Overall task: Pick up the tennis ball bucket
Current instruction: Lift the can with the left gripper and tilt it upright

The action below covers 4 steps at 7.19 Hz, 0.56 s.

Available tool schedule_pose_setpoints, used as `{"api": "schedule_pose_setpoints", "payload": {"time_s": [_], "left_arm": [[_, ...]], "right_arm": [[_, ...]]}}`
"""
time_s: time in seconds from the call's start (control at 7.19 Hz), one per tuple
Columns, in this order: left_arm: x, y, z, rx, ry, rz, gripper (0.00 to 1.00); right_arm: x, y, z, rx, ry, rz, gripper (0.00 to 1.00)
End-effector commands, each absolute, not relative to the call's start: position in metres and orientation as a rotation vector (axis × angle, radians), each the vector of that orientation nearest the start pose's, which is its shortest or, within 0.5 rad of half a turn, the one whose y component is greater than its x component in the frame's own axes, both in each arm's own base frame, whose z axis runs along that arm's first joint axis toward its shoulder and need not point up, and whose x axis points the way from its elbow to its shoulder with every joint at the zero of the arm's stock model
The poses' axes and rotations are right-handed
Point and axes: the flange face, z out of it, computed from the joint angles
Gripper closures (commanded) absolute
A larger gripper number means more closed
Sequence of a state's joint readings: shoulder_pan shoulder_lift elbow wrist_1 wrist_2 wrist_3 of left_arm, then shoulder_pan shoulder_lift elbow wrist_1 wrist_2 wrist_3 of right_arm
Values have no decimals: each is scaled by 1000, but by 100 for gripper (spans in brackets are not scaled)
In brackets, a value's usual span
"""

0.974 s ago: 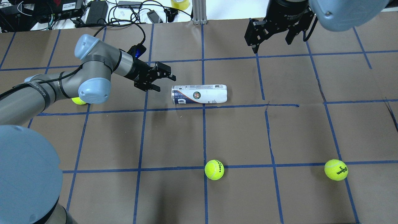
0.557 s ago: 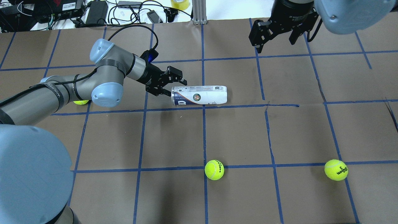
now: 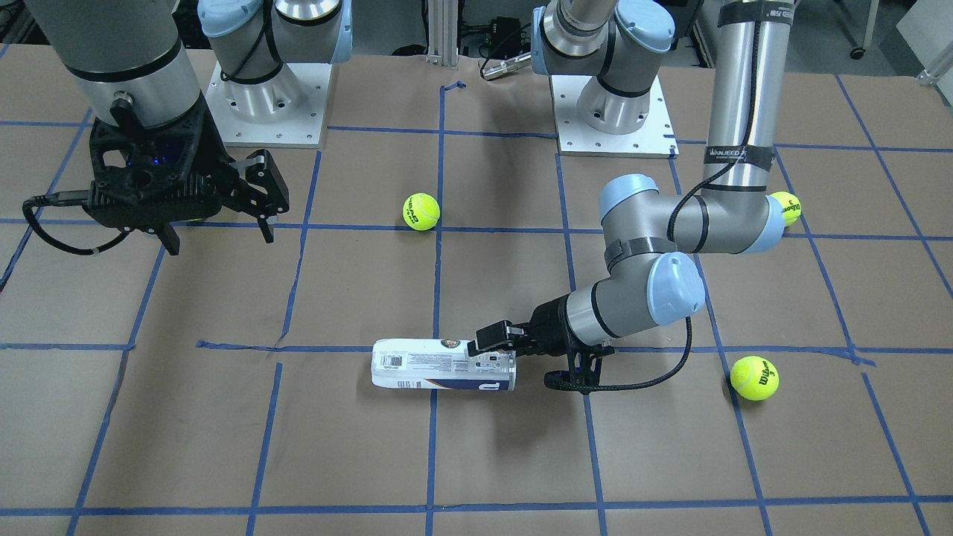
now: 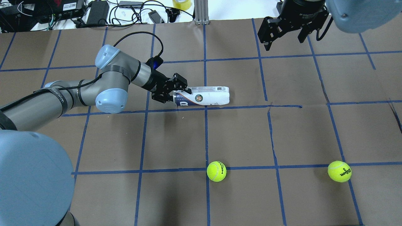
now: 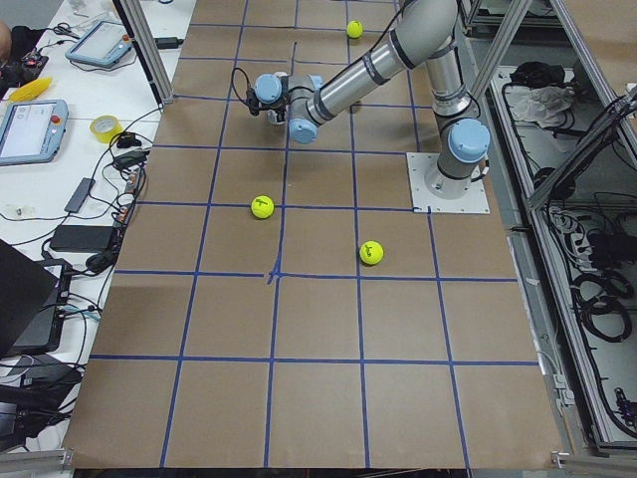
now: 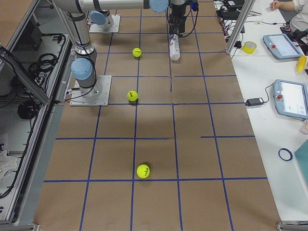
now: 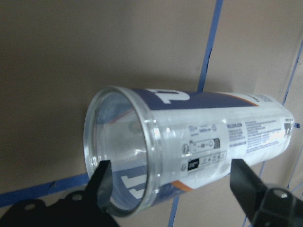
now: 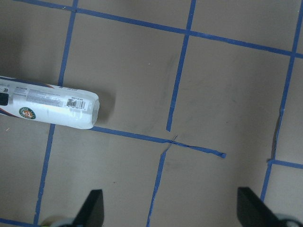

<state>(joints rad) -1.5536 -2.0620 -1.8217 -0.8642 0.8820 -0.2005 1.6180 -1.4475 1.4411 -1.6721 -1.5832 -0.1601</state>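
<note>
The tennis ball bucket is a clear can with a white and navy label. It lies on its side on the brown table, open end toward my left arm, and also shows in the front view. My left gripper is open at that open end. In the left wrist view the can's mouth sits between the two fingers, which are spread and not pressing it. My right gripper is open and empty, high above the far right of the table. The right wrist view shows the can's closed end.
Loose yellow-green tennis balls lie on the table: one front centre, one front right, one near the left arm's elbow. Cables and electronics lie beyond the table's far edge. Blue tape lines grid the table.
My left gripper has moved right, from a short way off the can to its open end. The right gripper has drifted slightly right. The can has not moved.
</note>
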Motion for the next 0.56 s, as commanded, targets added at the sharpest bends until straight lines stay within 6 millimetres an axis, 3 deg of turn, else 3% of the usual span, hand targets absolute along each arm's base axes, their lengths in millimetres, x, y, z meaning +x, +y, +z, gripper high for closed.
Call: {"api": "schedule_pose_setpoints", "payload": {"time_s": [0.0,0.28,0.42], "left_arm": [[-186,-619,239,499,-2406,-93,100],[-182,-652,308,574,-2392,1,100],[-172,-669,360,601,-2474,63,100]], "right_arm": [[158,-546,492,-354,3135,-154,0],[157,-545,490,-376,3133,-144,0],[157,-545,489,-381,3133,-141,0]]}}
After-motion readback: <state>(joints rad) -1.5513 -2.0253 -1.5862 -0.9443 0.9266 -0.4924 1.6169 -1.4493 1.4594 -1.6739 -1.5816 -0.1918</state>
